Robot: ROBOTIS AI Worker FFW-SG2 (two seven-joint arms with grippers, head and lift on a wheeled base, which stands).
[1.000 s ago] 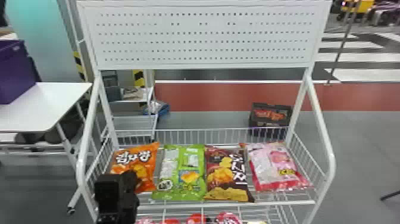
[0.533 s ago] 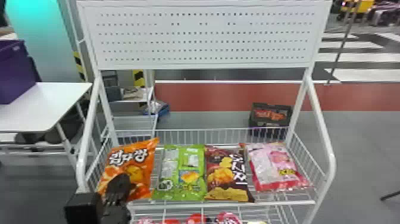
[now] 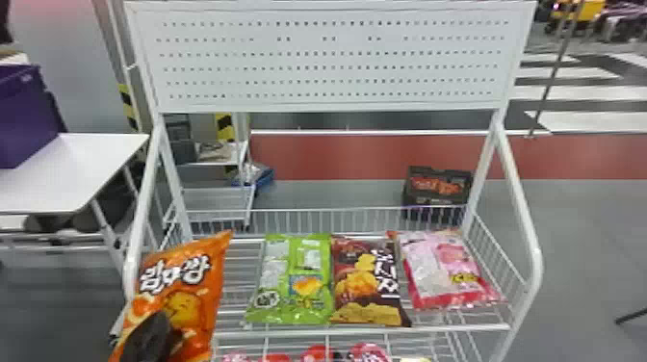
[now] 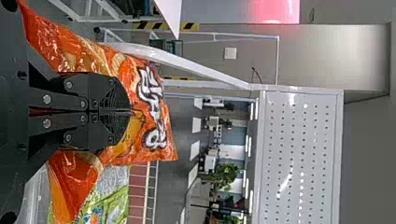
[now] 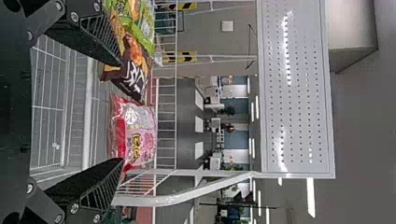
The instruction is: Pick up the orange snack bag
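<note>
Orange snack bag: raised and tilted at the rack's left end, in front of the left side rail, its lower part reaching past the shelf's front edge; whether any of it touches the wire I cannot tell. White lettering runs across its upper half (a bit crumpled in the left wrist view).
Left pincer: clamped on that bag, its fingers nearly together, with orange film bulging out on both sides of them in the left wrist view.
Green bag: flat on the wire shelf, to the right of the orange one, with a gap between.
Brown bag: lying against the green bag's right edge.
Pink bag: just beside the brown one, last on the right, slightly turned.
Right pincer: fingers wide apart, with nothing between them; the pink bag lies farther off beyond the gap.
Lower shelf: red packs in a row, partly cut off by the head view's bottom edge.
Perforated panel: white, upright at the top of the rack.
Bench: white, left of the rack, a purple bin on it.
Black crate: on the floor behind the rack.
</note>
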